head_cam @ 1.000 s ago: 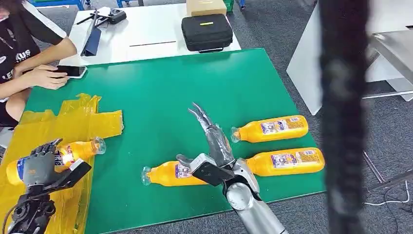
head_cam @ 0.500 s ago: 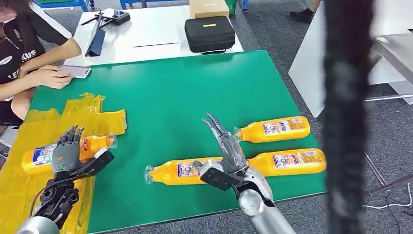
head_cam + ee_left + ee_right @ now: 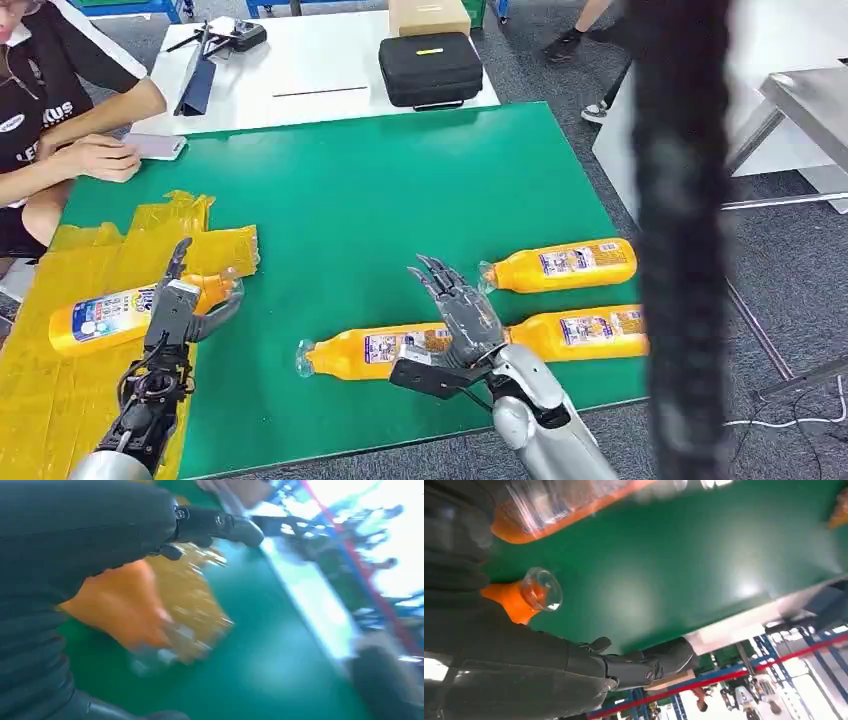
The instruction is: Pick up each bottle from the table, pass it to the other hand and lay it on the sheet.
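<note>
I see my left robot hand (image 3: 178, 305) released, partly hiding a bottle (image 3: 105, 318) on the sheet (image 3: 90, 255), while my right robot hand (image 3: 455, 320), spread and empty, covers another bottle's (image 3: 365, 350) base end on the desk (image 3: 350, 190).

Silver arms end in dark grey left hand (image 3: 178, 305) and right hand (image 3: 462, 315).

Wide bare green table (image 3: 400, 180) is seen between the yellow sheet (image 3: 60, 300) and the three bottles at the near right. Middle bottle (image 3: 365, 352) is overhung by the right hand (image 3: 455, 315). Far left corner is occupied by a person's forearm (image 3: 85, 155). A dark blurred post (image 3: 680, 240) blocks the right side.
</note>
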You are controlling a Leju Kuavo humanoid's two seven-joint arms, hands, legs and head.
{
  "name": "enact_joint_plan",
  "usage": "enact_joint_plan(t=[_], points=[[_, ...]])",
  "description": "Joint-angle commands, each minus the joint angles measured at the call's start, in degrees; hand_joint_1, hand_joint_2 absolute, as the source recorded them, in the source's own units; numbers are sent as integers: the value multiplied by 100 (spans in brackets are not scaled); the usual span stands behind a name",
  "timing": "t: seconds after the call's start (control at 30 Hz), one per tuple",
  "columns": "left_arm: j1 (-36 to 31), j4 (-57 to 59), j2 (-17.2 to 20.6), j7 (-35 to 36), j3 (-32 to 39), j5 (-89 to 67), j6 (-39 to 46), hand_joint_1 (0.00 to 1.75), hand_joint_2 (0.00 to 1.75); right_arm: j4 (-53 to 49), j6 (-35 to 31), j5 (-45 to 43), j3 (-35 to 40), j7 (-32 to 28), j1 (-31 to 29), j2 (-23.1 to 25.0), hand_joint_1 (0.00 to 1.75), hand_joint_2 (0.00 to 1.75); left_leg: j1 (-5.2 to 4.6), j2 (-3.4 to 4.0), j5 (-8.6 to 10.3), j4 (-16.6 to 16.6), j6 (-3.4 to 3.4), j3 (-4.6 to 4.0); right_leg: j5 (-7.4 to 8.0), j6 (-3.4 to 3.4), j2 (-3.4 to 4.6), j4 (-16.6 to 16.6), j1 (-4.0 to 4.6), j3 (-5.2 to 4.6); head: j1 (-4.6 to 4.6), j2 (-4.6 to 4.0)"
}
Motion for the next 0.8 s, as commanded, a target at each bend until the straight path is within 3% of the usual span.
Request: enact_joint_plan(t=[0.03,0.27,0.63,0.8], points=[[282,-1597,-7,19,-1234,498,-164,0,175,808,48,299,410,202,-375,-166,0,175,6,11,-19,4,-17,25,-15,0,0,-1,6,27,-2,0],[456,-2350,-186,19,-1558,649,-389,0,175,1323,484,882,678,518,-535,-37,0,175,6,16,-19,3,-15,17,-13,0,1,-2,7,21,0,0],[955,-3880,-453,19,-1756,1106,-1017,0,175,2498,797,905,675,812,-888,187,0,175,4,31,-11,1,-4,-3,-1,1,13,-5,5,0,-2,0],[1122,-4466,-648,19,-1618,1089,-1303,0,175,2970,964,932,732,1187,-1063,259,0,175,7,44,-32,6,-21,32,-16,-1,26,-2,8,30,-4,0]])
